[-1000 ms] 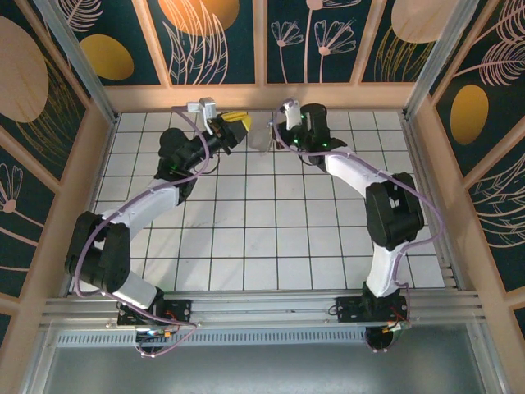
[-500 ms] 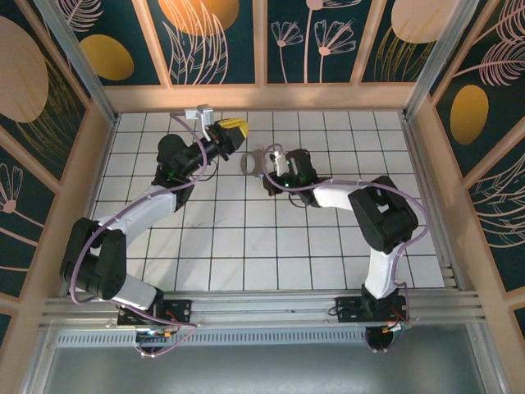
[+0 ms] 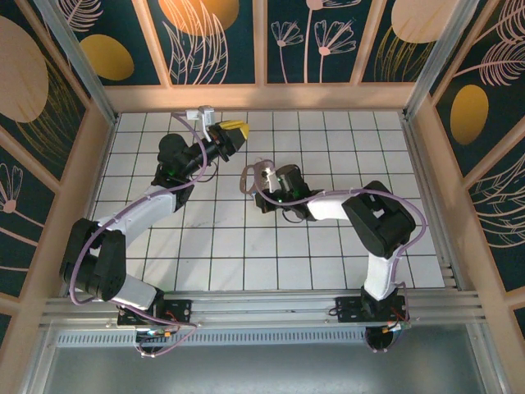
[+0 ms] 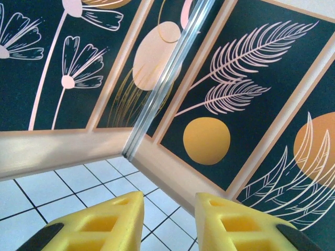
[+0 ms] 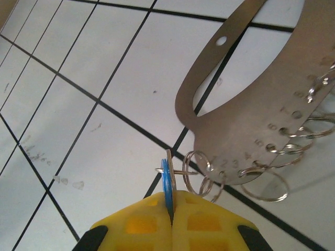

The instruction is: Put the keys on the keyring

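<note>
Care is advised: right hand [image 5: 171, 206], closed on the key [image 5: 166, 178], should keep it edge-on toward the keyring [image 5: 235, 125]; left hand [image 4: 168, 209] hangs open, empty.

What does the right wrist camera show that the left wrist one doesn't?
Right wrist: the right pincer shut on a blue key, close to a numbered metal keyring plate hung with split rings. Left wrist: the left pincer open, holding nothing, facing painted wall panels and an aluminium post. Both: yellow fingers and white floor tiles.
</note>
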Robot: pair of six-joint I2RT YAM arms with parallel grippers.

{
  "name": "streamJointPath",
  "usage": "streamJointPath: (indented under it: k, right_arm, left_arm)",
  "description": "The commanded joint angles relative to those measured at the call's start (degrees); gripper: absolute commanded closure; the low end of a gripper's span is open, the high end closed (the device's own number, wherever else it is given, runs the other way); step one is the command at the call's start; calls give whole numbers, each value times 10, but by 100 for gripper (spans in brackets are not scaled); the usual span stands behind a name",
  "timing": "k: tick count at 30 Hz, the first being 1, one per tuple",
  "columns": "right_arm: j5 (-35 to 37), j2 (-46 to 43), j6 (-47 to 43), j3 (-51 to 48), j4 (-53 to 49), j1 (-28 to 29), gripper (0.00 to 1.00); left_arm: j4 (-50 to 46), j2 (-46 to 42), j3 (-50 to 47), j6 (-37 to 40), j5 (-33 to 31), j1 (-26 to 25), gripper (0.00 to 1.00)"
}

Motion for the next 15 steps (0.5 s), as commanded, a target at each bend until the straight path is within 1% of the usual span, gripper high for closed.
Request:
streamJointPath:
  k: [1,2,3,5,7,8,9,12,15]
  right_arm:
    - [-17,-31,9,-11,3,20,100]
    - [-29,-35,8,-11,-3,26,96]
    - [-40,-40,6,-12,-10,31,88]
    - [-70,-55,5,-20,-20,42,67]
    - [-94,-72,10,-33,-25,45,55]
    - [-103,-83,13,-42,-24,46,47]
    - [-105,-97,15,-53,-21,46,42]
    - [-96,-146,18,-79,-27,42,39]
    - [-68,-200,4,-94,-57,35,35]
  left_arm:
    - [1,-8,0,-5,13,4,69]
    - [0,-8,1,-5,14,4,69]
    - [-1,-8,2,-6,15,4,68]
    - [-4,-7,5,-7,20,4,68]
    - [-3,-4,6,-11,25,4,67]
    - [-2,-4,6,-13,29,4,66]
    - [-1,-4,6,-15,31,4,66]
    - [10,-9,-1,-21,35,4,65]
    - [14,-22,-12,-20,35,4,63]
